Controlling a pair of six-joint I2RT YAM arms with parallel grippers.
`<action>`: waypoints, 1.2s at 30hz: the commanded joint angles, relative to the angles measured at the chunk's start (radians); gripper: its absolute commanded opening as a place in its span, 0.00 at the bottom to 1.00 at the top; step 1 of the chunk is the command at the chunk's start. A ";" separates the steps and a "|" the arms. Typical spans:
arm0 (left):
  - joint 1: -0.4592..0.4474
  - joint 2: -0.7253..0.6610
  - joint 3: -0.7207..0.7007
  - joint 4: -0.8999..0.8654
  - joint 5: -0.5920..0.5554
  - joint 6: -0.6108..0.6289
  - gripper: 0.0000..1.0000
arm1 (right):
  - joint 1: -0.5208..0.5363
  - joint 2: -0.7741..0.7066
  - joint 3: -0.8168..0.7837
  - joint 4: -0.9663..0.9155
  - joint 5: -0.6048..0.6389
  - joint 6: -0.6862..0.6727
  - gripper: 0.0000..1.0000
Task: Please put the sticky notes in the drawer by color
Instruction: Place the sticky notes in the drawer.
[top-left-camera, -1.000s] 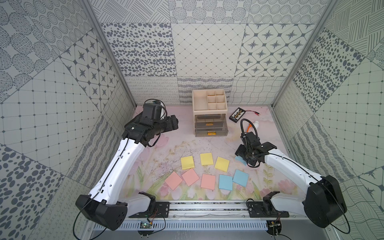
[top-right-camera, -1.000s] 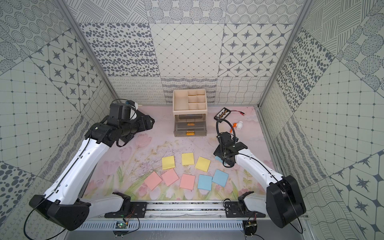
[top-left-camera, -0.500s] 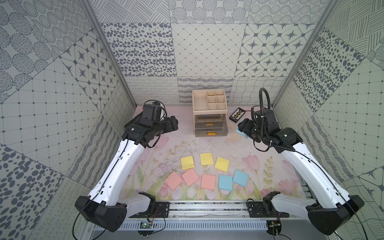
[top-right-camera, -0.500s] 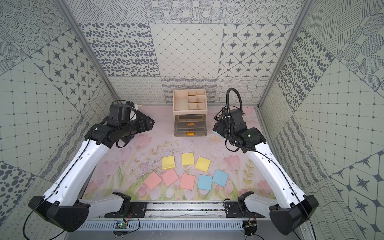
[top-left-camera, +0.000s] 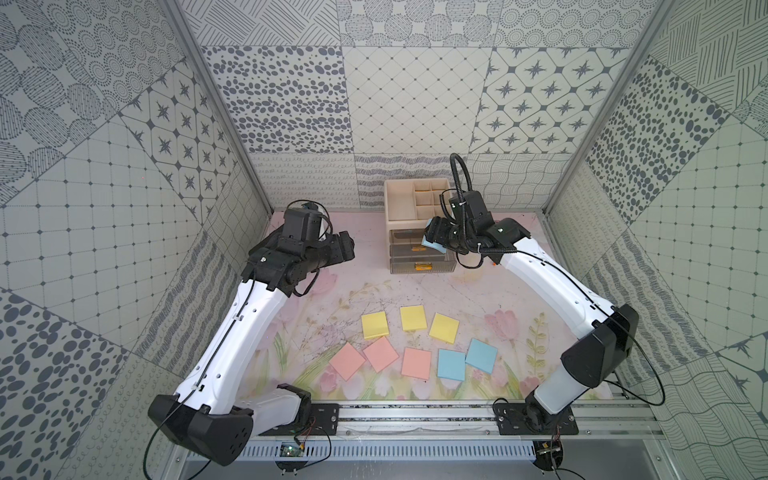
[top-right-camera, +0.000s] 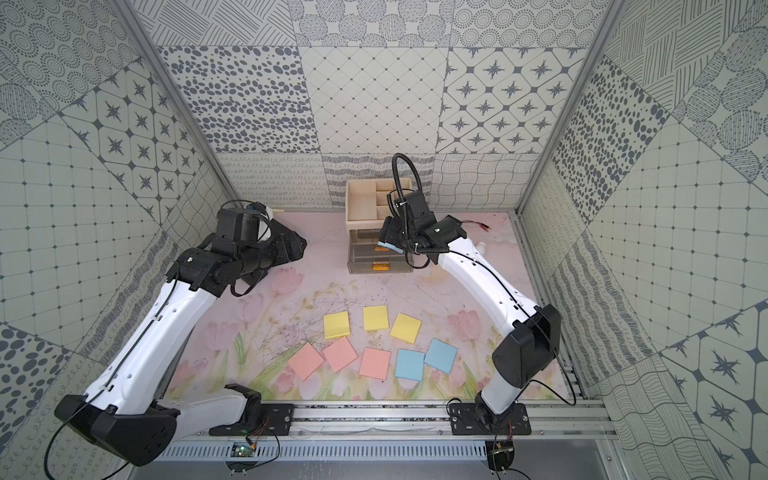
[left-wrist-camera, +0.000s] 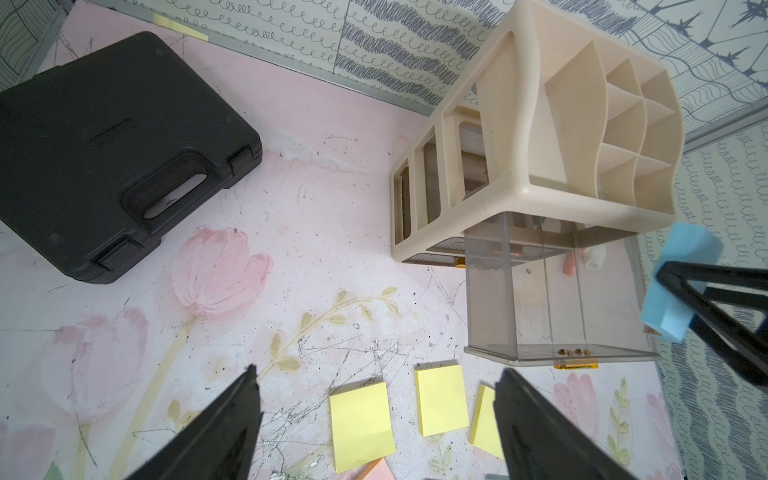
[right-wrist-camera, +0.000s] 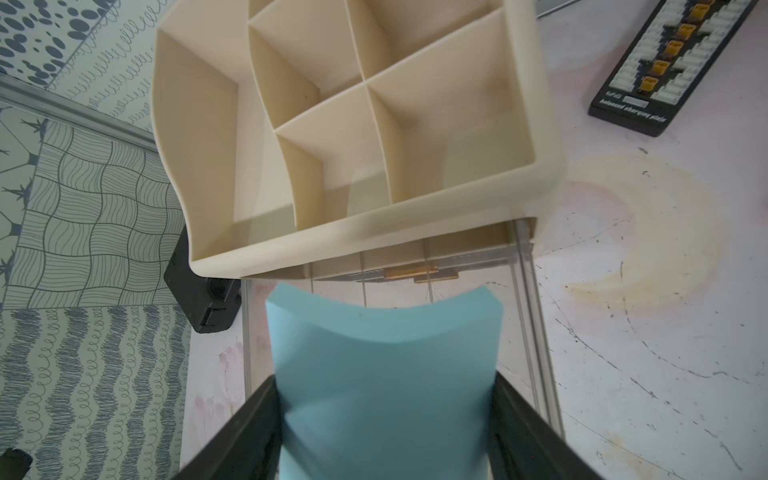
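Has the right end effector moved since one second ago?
Yes. The right end effector moved from beside the two blue notes back to above the open drawer.

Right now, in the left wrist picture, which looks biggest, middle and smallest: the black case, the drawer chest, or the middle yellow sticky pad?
1. drawer chest: biggest.
2. black case: middle.
3. middle yellow sticky pad: clearly smallest.

My arms (top-left-camera: 245, 332) are white with black joints (top-left-camera: 598, 353). A ribbed black hose (top-left-camera: 454, 172) loops upper centre. The left gripper (left-wrist-camera: 378, 372) has black tapered fingers (left-wrist-camera: 224, 424).
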 joint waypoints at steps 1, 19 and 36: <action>0.010 -0.009 0.011 -0.027 -0.031 0.011 0.90 | 0.010 0.013 0.055 0.064 -0.007 -0.032 0.74; 0.010 -0.022 0.022 -0.040 -0.035 0.025 0.90 | 0.041 0.078 0.081 0.035 0.022 -0.061 0.82; 0.010 -0.033 0.043 -0.049 -0.033 0.026 0.91 | 0.040 0.013 0.174 -0.050 0.101 -0.130 0.89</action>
